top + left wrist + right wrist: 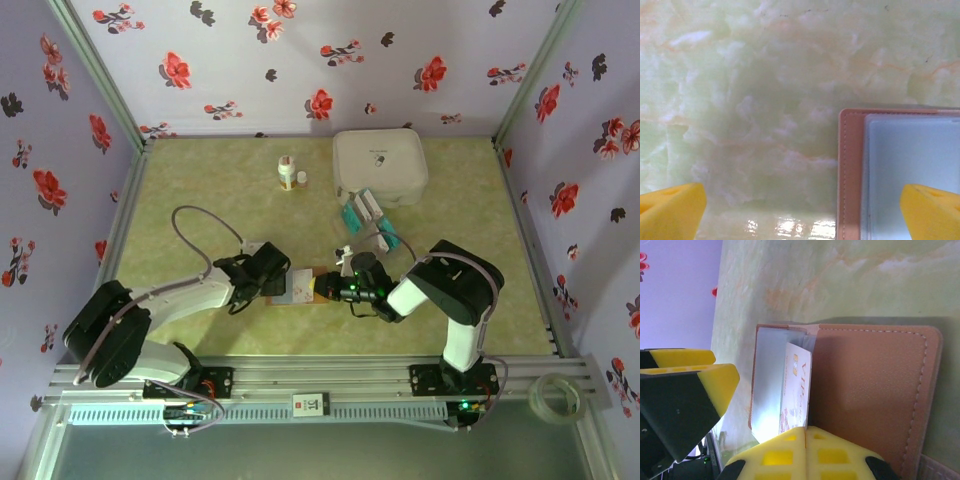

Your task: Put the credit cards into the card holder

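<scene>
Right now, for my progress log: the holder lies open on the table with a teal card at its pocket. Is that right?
No. The card at the pocket of the holder is white with red lettering, not teal; the right wrist view shows it. The rest stands.

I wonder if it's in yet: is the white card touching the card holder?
Touching. The right wrist view shows the white card lying inside the open card holder, its edge against the brown flap.
</scene>
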